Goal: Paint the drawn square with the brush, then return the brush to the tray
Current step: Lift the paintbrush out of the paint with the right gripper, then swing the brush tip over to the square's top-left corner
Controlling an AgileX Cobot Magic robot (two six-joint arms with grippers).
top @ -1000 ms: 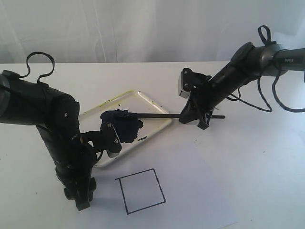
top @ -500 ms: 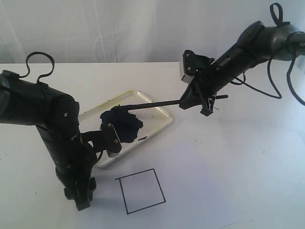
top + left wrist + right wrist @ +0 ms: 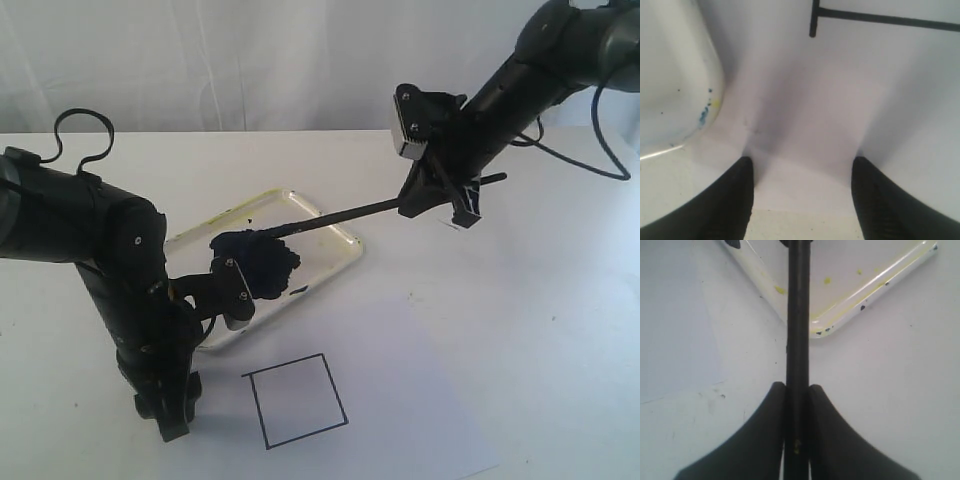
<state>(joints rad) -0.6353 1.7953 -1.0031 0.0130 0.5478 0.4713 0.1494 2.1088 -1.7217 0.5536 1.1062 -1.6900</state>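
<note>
Brush lifted higher, right pincer clamping it; left pincer agape.

We see a white counter with a large sheet of white paper lying flat on its near part, and behind the counter a pale, softly folded curtain fills the whole background.

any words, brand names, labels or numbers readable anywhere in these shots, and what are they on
No text can be read in any view.
right arm and the pale block at its wrist: no legible marking.
the tray: only paint specks and yellowish stains.
the brush: no lettering.
the drawn square: a bare outline on blank paper.
</note>
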